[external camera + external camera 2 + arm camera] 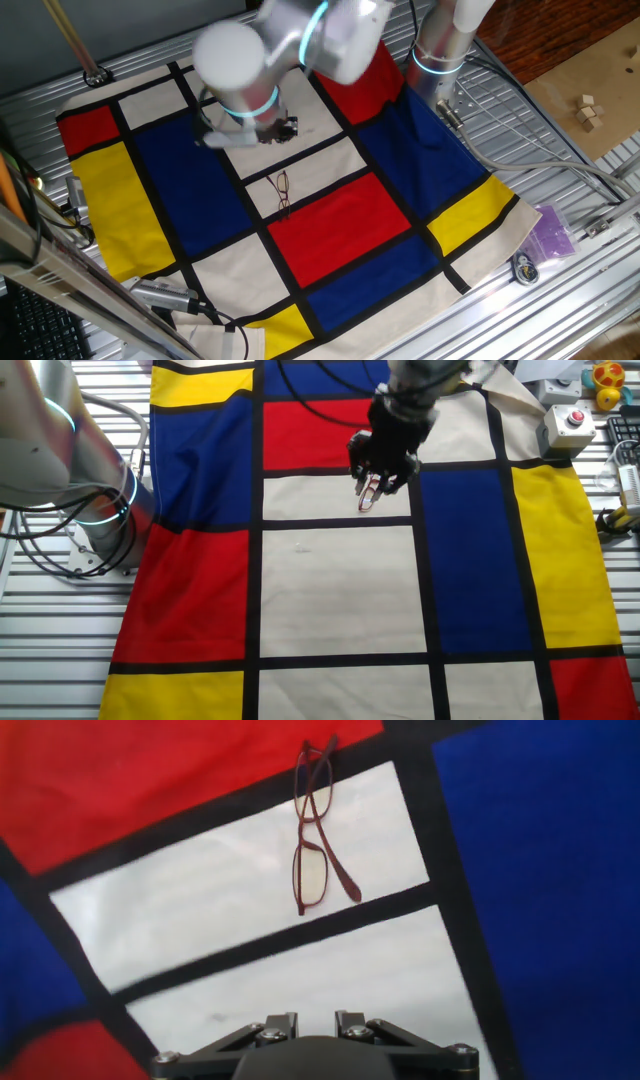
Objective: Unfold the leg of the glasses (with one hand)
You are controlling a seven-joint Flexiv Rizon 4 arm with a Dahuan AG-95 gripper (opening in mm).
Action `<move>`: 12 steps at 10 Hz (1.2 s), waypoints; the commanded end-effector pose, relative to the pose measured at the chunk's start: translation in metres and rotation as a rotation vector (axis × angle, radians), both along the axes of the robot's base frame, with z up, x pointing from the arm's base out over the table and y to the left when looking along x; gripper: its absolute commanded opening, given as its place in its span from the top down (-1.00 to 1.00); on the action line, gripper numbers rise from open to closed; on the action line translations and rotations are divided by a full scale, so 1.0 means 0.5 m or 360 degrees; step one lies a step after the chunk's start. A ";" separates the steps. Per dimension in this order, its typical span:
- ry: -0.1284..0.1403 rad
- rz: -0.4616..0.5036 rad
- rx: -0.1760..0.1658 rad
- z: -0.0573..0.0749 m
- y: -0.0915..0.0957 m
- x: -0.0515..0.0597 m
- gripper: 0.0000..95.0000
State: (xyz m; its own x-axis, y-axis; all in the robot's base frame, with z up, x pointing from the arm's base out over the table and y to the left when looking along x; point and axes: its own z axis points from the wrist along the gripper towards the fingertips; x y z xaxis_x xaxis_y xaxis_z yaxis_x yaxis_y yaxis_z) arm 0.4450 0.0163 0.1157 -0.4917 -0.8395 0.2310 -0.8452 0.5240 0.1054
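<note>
The glasses (312,840) are small, with dark reddish-brown wire rims. They lie on a white square of the coloured cloth (200,910), with one end over a black stripe by a red square. One leg (335,855) lies folded slantwise across the lens. They also show in one fixed view (282,193). In the other fixed view (368,498) the hand partly hides them. My gripper (315,1018) hangs above the cloth, a short way from the glasses and not touching them. Its jaws stand apart with nothing between them. It also shows in both fixed views (262,133) (376,472).
The cloth of red, blue, yellow and white squares covers the slatted metal table (560,150). A purple object (551,234) and a round part (525,268) lie off its right edge. A red-button box (568,422) stands at one corner. Cables and a black tool (165,297) lie near the front left.
</note>
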 end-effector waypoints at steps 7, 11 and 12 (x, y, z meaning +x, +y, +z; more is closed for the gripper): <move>-0.0123 -0.0164 0.0309 -0.053 0.023 0.012 0.60; -0.0131 -0.0162 0.0282 -0.073 0.032 0.030 0.60; -0.0131 -0.0162 0.0270 -0.086 0.034 0.036 0.60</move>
